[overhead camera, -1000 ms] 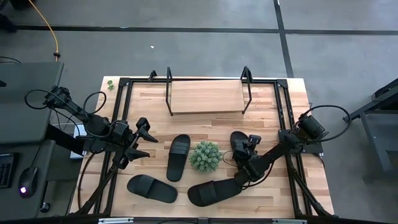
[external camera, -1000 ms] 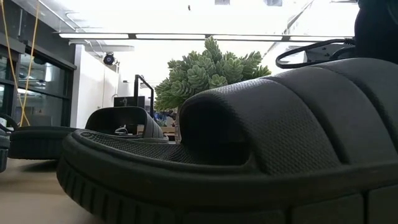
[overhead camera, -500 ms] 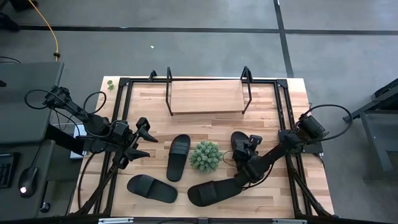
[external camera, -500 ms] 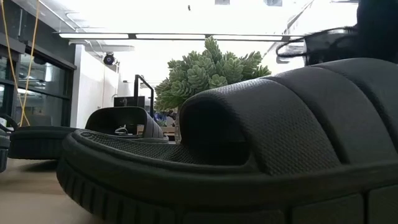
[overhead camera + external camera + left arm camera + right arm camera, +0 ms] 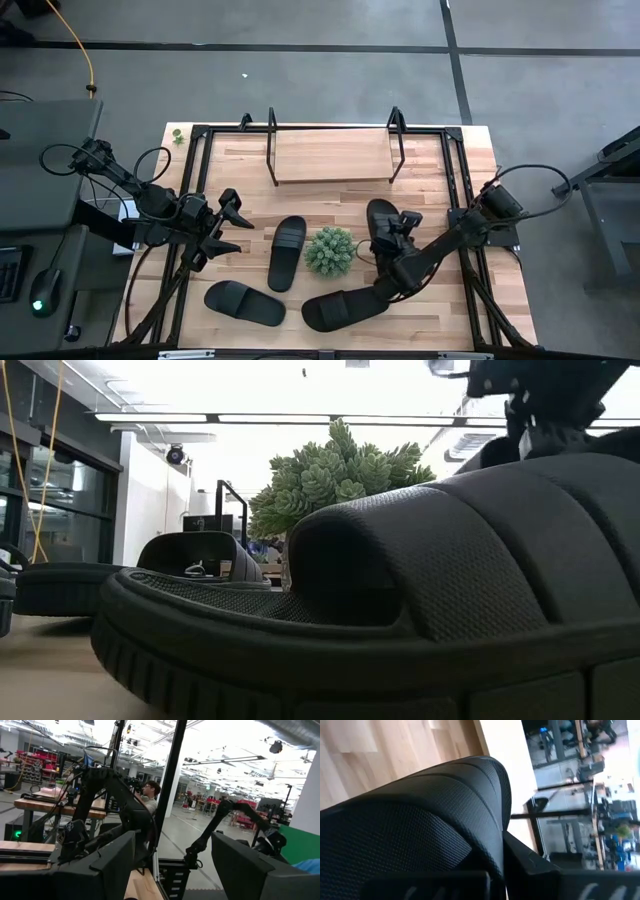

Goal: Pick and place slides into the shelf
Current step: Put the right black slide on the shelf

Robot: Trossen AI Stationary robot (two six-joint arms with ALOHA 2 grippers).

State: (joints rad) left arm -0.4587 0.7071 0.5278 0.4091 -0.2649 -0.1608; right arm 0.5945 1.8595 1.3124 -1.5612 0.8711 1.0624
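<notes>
High view shows the right gripper [image 5: 395, 232] clamped on one of the slides, the right-hand slide [image 5: 381, 222], just beside the green plant [image 5: 330, 251] and between it and the counter's [image 5: 250, 155] right rail. Lifting that slide cleanly looks like the job now: I'd raise it well clear of the counter before swinging toward the shelf [image 5: 333, 155], and steer it wide of the plant and of the shelf's black hoop frames. The right arm reaches in from the right edge, elbow bent low, wrist angled toward the shelf. Three more slides lie flat: the middle slide [image 5: 287, 252], the front-left slide [image 5: 244, 303] and the front slide [image 5: 340, 307]. Left gripper [image 5: 227, 228] waits over the counter's left side, fingers spread, holding nothing. Nothing sits on the shelf yet.
</notes>
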